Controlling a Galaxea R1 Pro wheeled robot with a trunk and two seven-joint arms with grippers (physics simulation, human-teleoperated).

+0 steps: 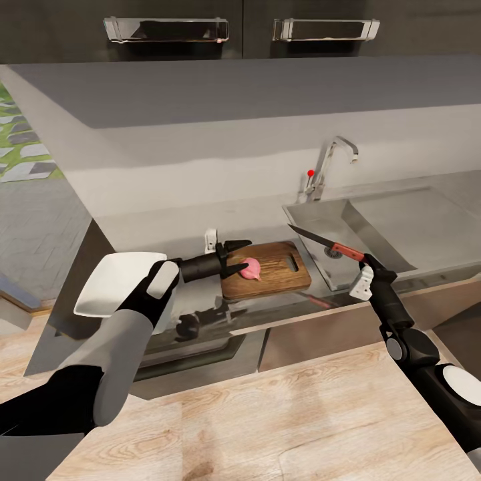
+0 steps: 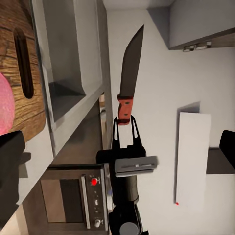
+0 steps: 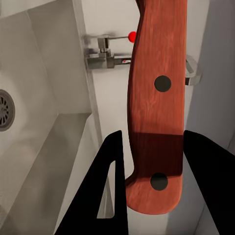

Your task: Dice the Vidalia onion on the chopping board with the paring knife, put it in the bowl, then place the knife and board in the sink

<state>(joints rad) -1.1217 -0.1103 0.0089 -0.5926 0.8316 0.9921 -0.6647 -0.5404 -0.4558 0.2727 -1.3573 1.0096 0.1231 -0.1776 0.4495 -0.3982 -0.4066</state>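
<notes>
- Bowl (image 1: 119, 284): far left on the countertop (image 1: 167, 227), partly behind the left forearm, nothing in it that I can see
- Left gripper (image 1: 237, 256): fingers spread, one behind the onion and one at its left edge; lower fingertip looks to touch it, but no clear squeeze, so I'd call it steadying or letting go, not a grip
- Onion: whole, sitting on the left part of the board (image 1: 267, 269); in the left wrist view it's the pink blur at the frame edge (image 2: 5, 105) next to the board's handle slot
- Board: flat on the countertop, just beside the sink (image 1: 374, 227) rim
- Step, as I read it: onion is out of the sink and on the board, knife is in hand, dicing not started
- Knife (image 1: 327, 244): in the air over the sink basin, blade pointing toward the board, well clear of the onion
- Right gripper (image 1: 361, 258): pinched on the knife's red handle near its butt end; right wrist view shows both fingers (image 3: 110, 196) flanking the handle (image 3: 156, 107)
- Next move likely needs: carry the blade over the board, edge down, line it up on the onion; left fingers should be out of the cut path first
- Risk: round bulb may roll once the blade presses
</notes>
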